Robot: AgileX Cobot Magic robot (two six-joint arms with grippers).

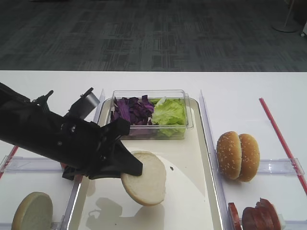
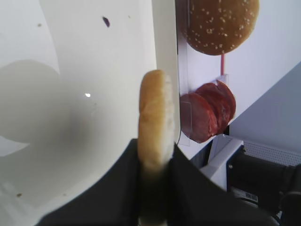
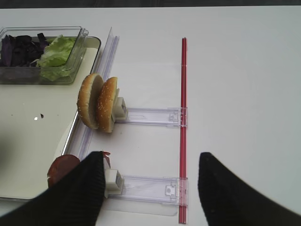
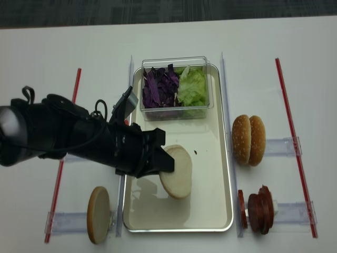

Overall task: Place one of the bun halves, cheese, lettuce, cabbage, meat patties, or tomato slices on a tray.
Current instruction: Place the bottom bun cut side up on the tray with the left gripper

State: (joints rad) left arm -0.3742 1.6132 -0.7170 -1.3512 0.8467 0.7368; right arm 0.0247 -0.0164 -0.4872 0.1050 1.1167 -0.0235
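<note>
My left gripper (image 1: 134, 168) is shut on a bun half (image 1: 144, 178), pinching its left edge. The bun half hangs tilted just above the cream tray (image 1: 192, 191), near its middle. The left wrist view shows the bun half (image 2: 156, 117) edge-on between the two black fingers. A second bun half (image 1: 32, 212) stands on a holder left of the tray. Cabbage (image 1: 132, 110) and lettuce (image 1: 169, 112) fill a clear tub at the tray's far end. Dark meat patties (image 4: 260, 203) stand on edge at the right, beside a redder tomato slice (image 4: 243, 208). My right gripper (image 3: 150, 188) is open short of the clear holders. Cheese is out of view.
Two sesame-seeded buns (image 1: 238, 155) stand on a clear holder right of the tray. Red strips (image 4: 294, 142) lie along both outer sides of the white table. Clear plastic rails (image 1: 207, 124) border the tray. A dark crumb (image 4: 195, 153) lies on the tray.
</note>
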